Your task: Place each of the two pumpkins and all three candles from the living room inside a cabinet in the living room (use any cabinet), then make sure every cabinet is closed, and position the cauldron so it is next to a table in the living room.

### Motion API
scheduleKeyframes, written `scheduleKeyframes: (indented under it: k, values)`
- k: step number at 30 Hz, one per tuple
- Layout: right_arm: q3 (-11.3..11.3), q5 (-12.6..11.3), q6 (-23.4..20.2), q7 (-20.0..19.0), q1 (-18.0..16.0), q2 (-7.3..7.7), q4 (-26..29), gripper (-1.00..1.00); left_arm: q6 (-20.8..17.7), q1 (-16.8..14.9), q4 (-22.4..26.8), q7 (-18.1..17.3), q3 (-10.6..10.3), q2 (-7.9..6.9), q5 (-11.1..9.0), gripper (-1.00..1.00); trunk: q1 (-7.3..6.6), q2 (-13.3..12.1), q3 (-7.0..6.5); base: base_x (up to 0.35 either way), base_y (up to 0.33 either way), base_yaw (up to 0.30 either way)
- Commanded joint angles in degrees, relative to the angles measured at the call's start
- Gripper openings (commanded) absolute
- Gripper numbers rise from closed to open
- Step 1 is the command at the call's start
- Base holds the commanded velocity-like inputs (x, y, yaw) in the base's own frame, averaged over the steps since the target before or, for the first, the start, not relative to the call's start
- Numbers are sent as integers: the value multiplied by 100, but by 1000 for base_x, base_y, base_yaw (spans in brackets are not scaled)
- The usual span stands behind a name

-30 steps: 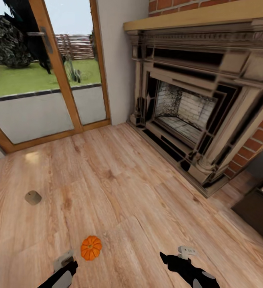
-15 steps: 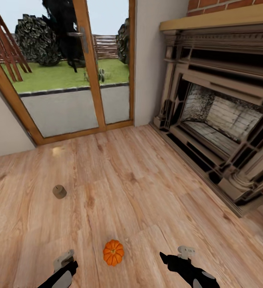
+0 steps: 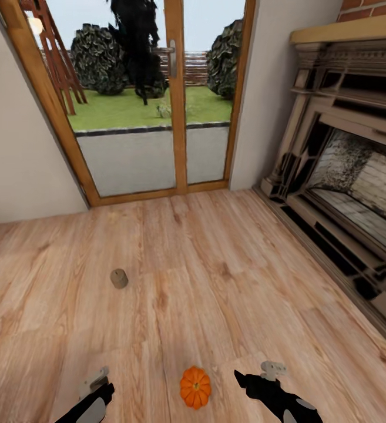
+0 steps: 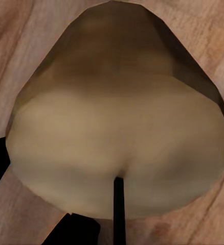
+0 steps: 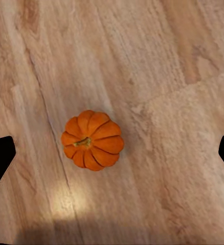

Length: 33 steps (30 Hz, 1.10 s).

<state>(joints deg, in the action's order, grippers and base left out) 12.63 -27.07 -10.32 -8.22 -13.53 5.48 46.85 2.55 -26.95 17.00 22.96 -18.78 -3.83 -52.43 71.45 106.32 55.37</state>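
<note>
early going: the left gripper [image 3: 96,385] gripped a candle [image 4: 117,138], the right gripper [image 3: 257,376] gaped empty over a pumpkin [image 3: 195,387], another candle [image 3: 119,278] on the floor [image 3: 216,282].

One orange pumpkin [image 3: 195,387] on the wooden floor [image 3: 228,282]. Two candles: one standing alone on the floor [image 3: 119,278], one seen close up by the left wrist camera [image 4: 117,138]. Two pincers, left [image 3: 96,382] and right [image 3: 263,372]. One fireplace [image 3: 357,194]. One glazed door [image 3: 157,100].
</note>
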Motion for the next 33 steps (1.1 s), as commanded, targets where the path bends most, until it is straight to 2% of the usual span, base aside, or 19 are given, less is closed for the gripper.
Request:
scheduleKeyframes:
  k: [1, 6, 15, 23, 33]
  values:
    - [12, -44, -23, 1, -1, 6, 8, 100, 26, -3, 6, 24, -47, -4, -53, -100, 1, 2, 4, 192, 36, 290]
    - [12, -44, -23, -12, -1, 6, 8, 100, 20, -3, 6, 24, -47, -9, -56, -100, 1, 2, 4, 211, 114, 160]
    - [12, -44, -23, -22, -1, 6, 10, 100, 17, -3, 6, 24, -47, -12, -49, -100, 1, 2, 4, 246, 156, 15]
    - [10, -47, -29, -26, -1, 6, 17, 100, 0, -3, 6, 24, -47, -12, -48, -100, 1, 2, 4, 153, 264, -123]
    - [12, -51, -32, -22, -1, 6, 17, 100, 1, -3, 6, 24, -47, -9, -48, -100, 1, 2, 4, 88, 245, -14]
